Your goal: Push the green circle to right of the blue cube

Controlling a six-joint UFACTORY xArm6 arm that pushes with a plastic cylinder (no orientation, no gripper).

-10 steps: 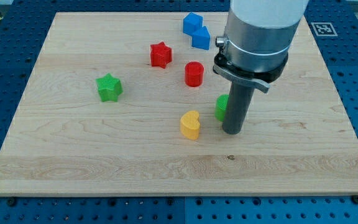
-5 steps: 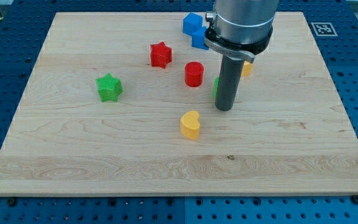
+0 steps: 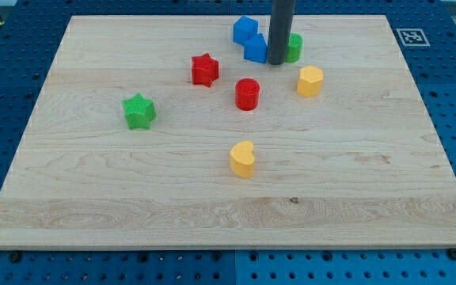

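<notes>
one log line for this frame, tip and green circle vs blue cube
tip: between the blocks | green circle block: right of tip, touching | blue cube block: left of tip | state: circle on cube's right

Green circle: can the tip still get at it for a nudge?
Probably yes: my tip already sits against the green circle's left side, between it and the blue cube; nothing blocks it.

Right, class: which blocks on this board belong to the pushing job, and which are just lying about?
In the job: green circle, blue cube, my tip between them.

Lying about: other blue block, red star, red cylinder, green star, two yellow blocks.
</notes>
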